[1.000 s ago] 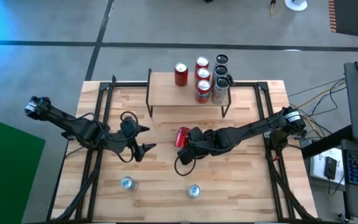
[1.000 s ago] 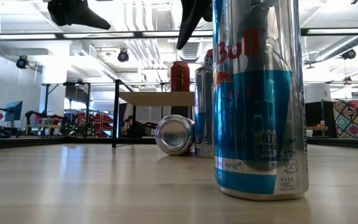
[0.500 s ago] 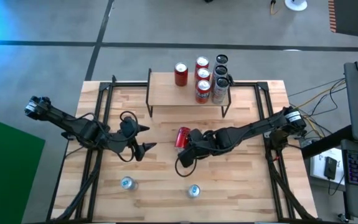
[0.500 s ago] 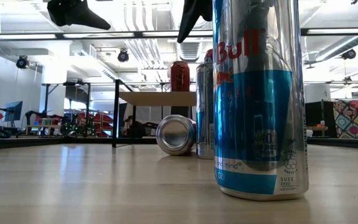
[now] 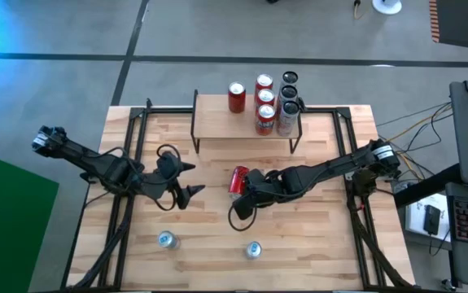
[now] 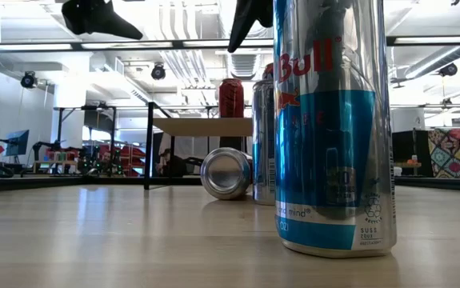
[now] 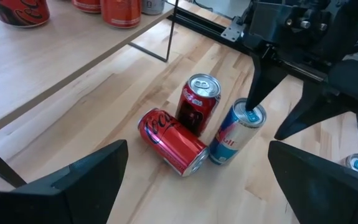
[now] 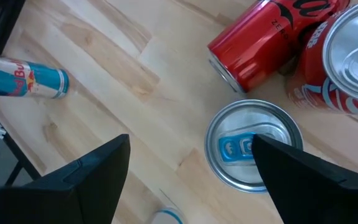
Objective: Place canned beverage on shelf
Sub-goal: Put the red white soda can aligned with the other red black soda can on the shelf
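Right gripper moved slightly since earlier frame. Right gripper (image 8: 185,180) spread, poised directly above upright blue can (image 8: 252,147) beside fallen red can (image 7: 172,141), in front of shelf (image 5: 246,122). Lower straight, centre jaws, avoid neighbours. Left gripper (image 5: 187,179) spread, waiting left.

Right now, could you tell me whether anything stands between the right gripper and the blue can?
Nothing visible does: the open right gripper hangs above the upright blue can; a lying red can sits close beside.
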Robot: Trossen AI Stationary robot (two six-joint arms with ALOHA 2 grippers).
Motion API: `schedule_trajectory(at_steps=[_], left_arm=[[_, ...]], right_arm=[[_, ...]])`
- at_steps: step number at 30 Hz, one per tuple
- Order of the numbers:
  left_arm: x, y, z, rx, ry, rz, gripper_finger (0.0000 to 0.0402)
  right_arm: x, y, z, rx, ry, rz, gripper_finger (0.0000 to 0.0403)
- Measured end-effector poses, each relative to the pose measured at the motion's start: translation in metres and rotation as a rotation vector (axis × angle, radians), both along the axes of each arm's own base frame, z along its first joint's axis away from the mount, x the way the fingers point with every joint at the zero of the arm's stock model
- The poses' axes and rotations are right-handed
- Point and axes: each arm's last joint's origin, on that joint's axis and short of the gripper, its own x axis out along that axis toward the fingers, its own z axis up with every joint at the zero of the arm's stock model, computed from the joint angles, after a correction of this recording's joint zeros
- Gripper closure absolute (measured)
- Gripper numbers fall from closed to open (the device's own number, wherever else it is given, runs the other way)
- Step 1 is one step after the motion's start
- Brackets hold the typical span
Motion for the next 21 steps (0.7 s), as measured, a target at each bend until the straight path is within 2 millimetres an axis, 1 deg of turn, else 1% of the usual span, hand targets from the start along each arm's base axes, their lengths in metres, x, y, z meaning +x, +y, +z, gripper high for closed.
schedule_trajectory(at_steps=[4,12,14,19,21], left_arm=[[0.000,0.001,0.000,0.001,0.001,0.007,0.0028],[0.000,0.003,-0.003,0.028,0.023,0.000,0.0028],[0.000,0.003,-0.003,0.022,0.021,0.004,0.0028],[-0.001,0.004,-0.005,0.029,0.038,0.005,0.0028],[-0.002,0.004,-0.006,0.035,0.051,0.005,0.0028]], right_arm=[[0.002,-0.002,0.005,-0.024,-0.020,-0.002,0.0078],[0.002,-0.010,0.017,-0.190,-0.046,-0.107,0.0078],[-0.001,-0.013,0.022,-0.224,-0.033,-0.143,0.0078],[-0.011,-0.020,0.035,-0.400,0.021,-0.240,0.0078],[-0.015,-0.025,0.039,-0.415,0.044,-0.295,0.0078]])
